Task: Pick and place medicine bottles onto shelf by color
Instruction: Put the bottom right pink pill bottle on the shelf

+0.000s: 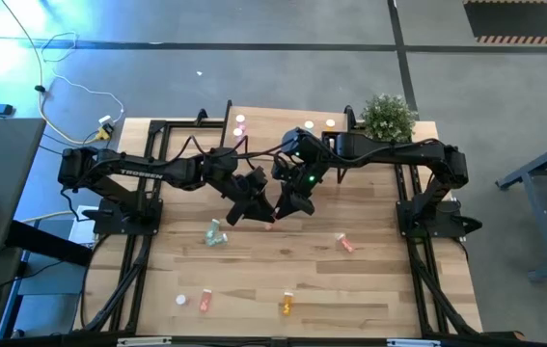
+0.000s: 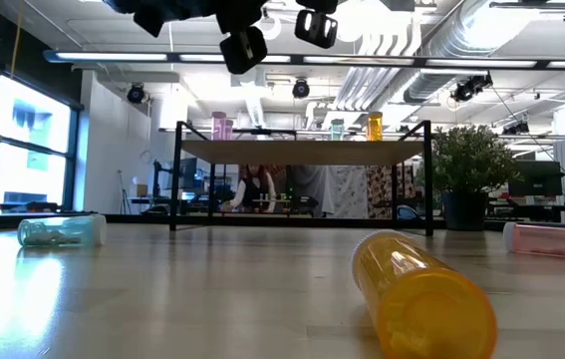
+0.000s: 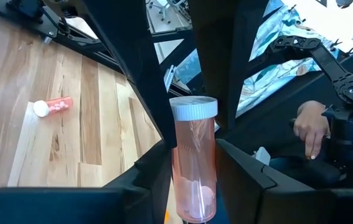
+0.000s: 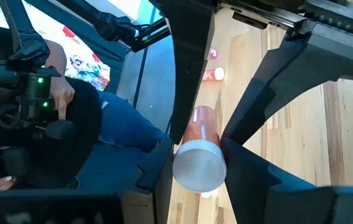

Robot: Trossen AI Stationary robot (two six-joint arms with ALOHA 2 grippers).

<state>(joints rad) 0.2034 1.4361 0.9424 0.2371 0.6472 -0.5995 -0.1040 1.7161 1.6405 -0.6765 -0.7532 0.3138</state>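
Note:
Both grippers meet above the table's middle, my left gripper (image 1: 252, 210) and my right gripper (image 1: 287, 204), each shut on one salmon-pink medicine bottle (image 3: 193, 165) with a white cap (image 4: 199, 165). The low view shows both grippers high at the picture's top, well above the table. Loose bottles lie on their sides on the table: two pale green ones (image 1: 215, 234), a salmon one (image 1: 345, 243), a pink one (image 1: 204, 301) and an orange one (image 1: 287, 306). The shelf (image 2: 302, 152) stands at the far edge with a pink (image 2: 222, 126), a green (image 2: 337, 128) and an orange bottle (image 2: 375, 126) upright on it. My left gripper pinches the bottle's lower body, near its base (image 3: 192, 186), between its two fingers (image 3: 157, 177). The fingers lie along the bottle, coming from its base end. The bottle is lifted clear of the table. My right gripper pinches the same bottle at its white cap end (image 4: 199, 165) between its two fingers (image 4: 160, 158). The fingers lie along the bottle, coming from the cap end. The bottle's body (image 4: 204, 121) points away from this gripper toward the left one.
A potted plant (image 1: 389, 116) stands at the table's far right corner beside the shelf. Black frame rails (image 1: 138, 251) run along both table sides. A person's hand (image 3: 310, 124) shows beyond the table. Bare wood lies between the loose bottles.

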